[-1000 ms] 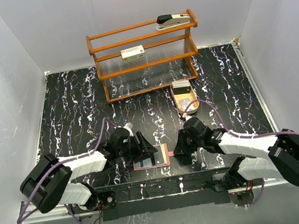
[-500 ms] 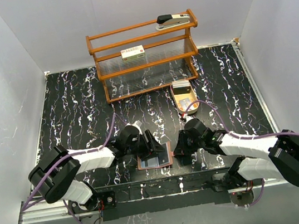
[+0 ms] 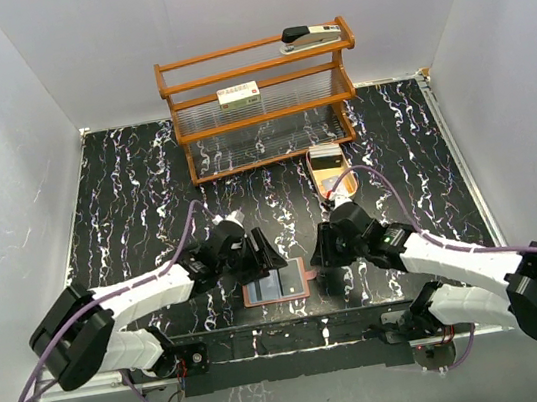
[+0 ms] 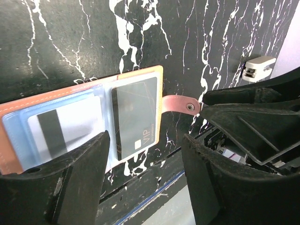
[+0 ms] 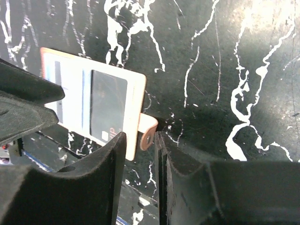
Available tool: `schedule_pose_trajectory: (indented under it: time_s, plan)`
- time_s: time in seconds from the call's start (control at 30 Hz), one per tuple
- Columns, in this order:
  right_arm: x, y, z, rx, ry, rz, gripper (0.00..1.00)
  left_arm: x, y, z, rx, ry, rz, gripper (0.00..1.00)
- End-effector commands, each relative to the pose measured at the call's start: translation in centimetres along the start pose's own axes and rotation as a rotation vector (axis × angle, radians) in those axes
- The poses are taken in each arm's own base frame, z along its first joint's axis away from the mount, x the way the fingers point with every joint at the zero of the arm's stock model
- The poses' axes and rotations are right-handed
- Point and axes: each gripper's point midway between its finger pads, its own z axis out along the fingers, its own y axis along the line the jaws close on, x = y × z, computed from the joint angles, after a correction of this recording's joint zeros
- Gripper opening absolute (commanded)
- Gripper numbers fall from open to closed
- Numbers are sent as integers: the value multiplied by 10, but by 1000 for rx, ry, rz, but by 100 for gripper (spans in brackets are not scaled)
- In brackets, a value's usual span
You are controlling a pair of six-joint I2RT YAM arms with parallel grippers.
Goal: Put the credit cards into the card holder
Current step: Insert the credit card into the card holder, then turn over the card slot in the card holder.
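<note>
From the top external view only a flat, open card holder [image 3: 279, 286] can be made out, laid at 6 o'clock on the table [image 3: 124, 182] and hemmed in by both arms. What's inside gets shown best by the left wrist view: two credit cards [image 4: 136, 119] tucked in clear pockets, a dark one marked VIP and a pale one with a black stripe at its 9 o'clock. The closing tab [image 4: 180, 103] is stuck out at 3 o'clock. The left gripper [image 4: 144, 138] is spread wide over the holder, nothing held. In the right wrist view the right gripper [image 5: 143, 137] is seen parted only narrowly, with the tab sitting in the gap. Whether it's touched can't be told.
</note>
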Motion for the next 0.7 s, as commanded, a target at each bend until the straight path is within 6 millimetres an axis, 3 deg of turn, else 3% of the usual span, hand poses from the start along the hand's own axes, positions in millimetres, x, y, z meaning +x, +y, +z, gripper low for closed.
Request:
schedule_pose_trajectory:
  time_s: [0.0,0.27,0.53,0.67]
  plan:
    - [-22,27,-14,-75,-54,0,28,-16,13,-19,-66,-41,7,62]
    - [-16,68,0,-168,-20,15,27,-32,44,-42,-50,-38,-110,62]
    - [-10,116,26,-207,28,-42,25,-35,43,-56,64,-24,-187,62]
    - [-9,121,41,-170,49,-56,22,-34,44,-56,77,-20,-195,62]
